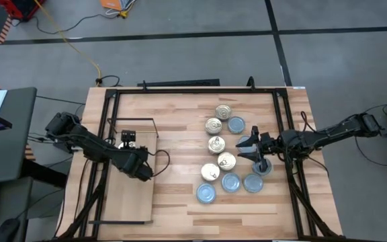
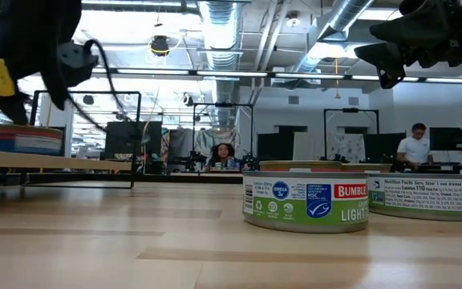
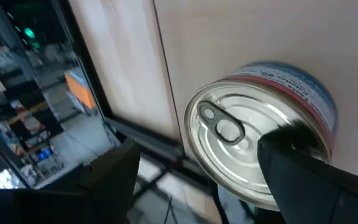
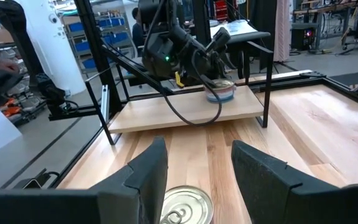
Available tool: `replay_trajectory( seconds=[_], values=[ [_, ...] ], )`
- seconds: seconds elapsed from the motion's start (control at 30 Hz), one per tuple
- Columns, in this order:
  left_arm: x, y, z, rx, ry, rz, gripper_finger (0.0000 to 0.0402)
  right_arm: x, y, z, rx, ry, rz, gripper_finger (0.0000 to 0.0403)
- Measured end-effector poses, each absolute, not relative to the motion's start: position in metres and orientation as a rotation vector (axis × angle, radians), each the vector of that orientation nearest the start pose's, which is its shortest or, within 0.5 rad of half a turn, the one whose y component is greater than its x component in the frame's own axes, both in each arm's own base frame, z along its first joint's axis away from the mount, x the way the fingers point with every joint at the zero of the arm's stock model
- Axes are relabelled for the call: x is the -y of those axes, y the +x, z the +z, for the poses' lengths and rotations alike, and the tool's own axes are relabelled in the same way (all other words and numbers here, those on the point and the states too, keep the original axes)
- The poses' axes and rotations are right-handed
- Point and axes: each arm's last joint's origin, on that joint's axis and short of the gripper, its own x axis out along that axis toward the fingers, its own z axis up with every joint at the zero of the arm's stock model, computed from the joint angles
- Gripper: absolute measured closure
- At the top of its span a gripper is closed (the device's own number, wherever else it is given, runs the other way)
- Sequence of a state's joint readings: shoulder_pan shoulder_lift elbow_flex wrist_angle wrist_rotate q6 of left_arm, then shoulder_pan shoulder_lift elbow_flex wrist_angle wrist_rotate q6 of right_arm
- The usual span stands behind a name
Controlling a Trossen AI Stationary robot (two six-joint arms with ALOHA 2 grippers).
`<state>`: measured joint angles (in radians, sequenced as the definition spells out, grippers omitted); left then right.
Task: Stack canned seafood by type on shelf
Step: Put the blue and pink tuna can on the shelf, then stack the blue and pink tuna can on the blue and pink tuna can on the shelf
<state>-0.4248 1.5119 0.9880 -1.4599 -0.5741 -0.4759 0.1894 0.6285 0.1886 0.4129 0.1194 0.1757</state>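
Overhead, the left gripper (image 1: 144,169) is hovering over the pale shelf (image 1: 130,195) at the table's left, its fingers spread on either side of a silver-topped tin (image 3: 253,146) without clamping it; the tin, ringed by a blue and red label, is resting on the shelf board, as the right wrist view (image 4: 220,91) is also showing. The right gripper (image 1: 250,149) is hanging with jaws parted and empty above the loose tins (image 1: 222,156) clustered right of centre on the tabletop (image 1: 180,121), a blue-silver tin (image 4: 182,206) lying well below its fingers. Gold-topped tins are forming the cluster's left and far part, blue-silver ones (image 1: 231,182) its near edge.
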Motion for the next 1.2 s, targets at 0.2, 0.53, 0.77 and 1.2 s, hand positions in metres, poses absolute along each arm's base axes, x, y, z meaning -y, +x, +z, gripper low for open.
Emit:
replay_trajectory(
  seconds=[0.2, 0.53, 0.77, 1.2],
  values=[
    [0.074, 0.204, 0.212, -1.528, 0.587, 0.505, 0.0085, -0.025, 0.148, 0.206, -0.033, 0.179, 0.068, 0.0198],
    [0.081, 0.219, 0.27, -1.42, 0.401, 0.601, 0.0098, -0.025, 0.148, 0.206, -0.032, 0.179, 0.068, 0.0198],
    [0.089, 0.261, 0.294, -1.079, -0.017, 0.548, 0.0106, -0.025, 0.148, 0.206, -0.035, 0.182, 0.068, 0.0198],
    [0.097, 0.357, 0.242, -0.947, -0.4, 0.216, 0.0107, -0.024, 0.146, 0.204, -0.067, 0.2, 0.062, 0.0198]
  ],
)
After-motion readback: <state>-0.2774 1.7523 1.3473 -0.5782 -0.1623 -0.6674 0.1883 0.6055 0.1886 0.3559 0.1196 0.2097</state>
